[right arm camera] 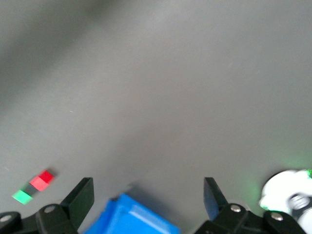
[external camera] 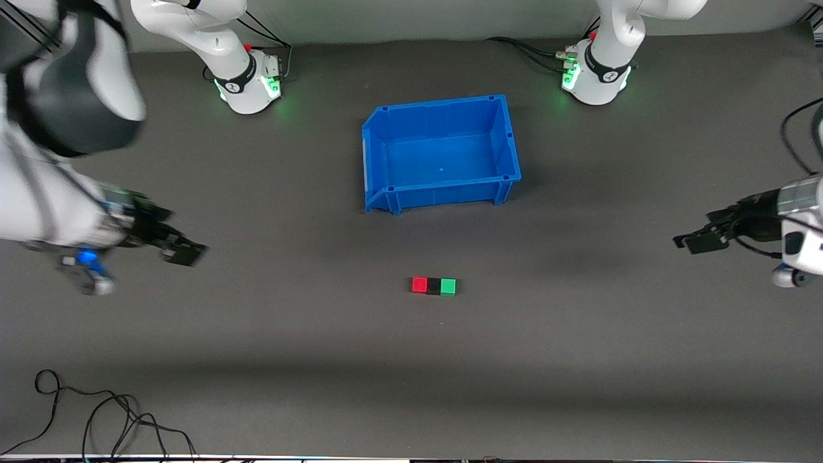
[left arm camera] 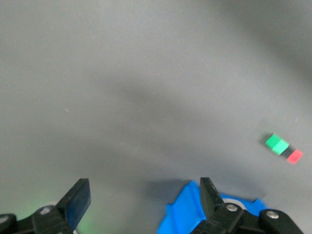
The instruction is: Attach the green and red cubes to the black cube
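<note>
The red cube [external camera: 420, 285], the black cube [external camera: 434, 287] and the green cube [external camera: 448, 286] lie in one touching row on the grey mat, black in the middle, red toward the right arm's end. The row also shows in the left wrist view, green cube [left arm camera: 277, 144], black cube [left arm camera: 287, 151], red cube [left arm camera: 294, 156], and in the right wrist view, red cube [right arm camera: 41, 180], green cube [right arm camera: 21, 196]. My right gripper [external camera: 183, 252] is open and empty, up over the mat at its own end. My left gripper [external camera: 697, 240] is open and empty at the other end.
An empty blue bin [external camera: 508, 145] stands on the mat farther from the front camera than the cube row. Its edge shows in the left wrist view [left arm camera: 187, 212] and the right wrist view [right arm camera: 131, 217]. Loose black cables [external camera: 96, 418] lie near the front edge.
</note>
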Available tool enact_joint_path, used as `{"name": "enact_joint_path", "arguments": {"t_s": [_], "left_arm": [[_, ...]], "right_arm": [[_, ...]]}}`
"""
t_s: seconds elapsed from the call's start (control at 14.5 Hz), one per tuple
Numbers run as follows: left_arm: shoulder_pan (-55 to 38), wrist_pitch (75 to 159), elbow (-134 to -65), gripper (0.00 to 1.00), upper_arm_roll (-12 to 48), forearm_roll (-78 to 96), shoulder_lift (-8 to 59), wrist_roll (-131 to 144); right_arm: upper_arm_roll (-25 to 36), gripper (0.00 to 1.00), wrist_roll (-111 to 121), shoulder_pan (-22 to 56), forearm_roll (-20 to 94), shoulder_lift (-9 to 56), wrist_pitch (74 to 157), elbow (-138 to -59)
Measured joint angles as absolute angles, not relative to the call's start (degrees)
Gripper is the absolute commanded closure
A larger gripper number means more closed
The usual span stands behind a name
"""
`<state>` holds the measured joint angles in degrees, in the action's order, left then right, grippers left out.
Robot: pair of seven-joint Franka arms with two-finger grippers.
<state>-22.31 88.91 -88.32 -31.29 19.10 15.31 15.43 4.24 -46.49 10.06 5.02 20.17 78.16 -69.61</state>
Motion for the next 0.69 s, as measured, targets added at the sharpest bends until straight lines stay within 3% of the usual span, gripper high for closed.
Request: {"name": "enact_joint_path", "arguments": {"t_s": [0.34,0.69], "left_arm": [[-22.23,85.87,-83.92,0.0,-30.96,13.09,10.59,5.84],[-24.19,85.93,-84.12,0.0,-28.52,6.13,5.31,4.89]], "right_arm": [[12.85,0.01,-20.81,8.84,5.03,12.24,75.82,-76.87],[14.81,0.01,-12.09,8.84,4.94,8.58,76.39,-78.89]]}}
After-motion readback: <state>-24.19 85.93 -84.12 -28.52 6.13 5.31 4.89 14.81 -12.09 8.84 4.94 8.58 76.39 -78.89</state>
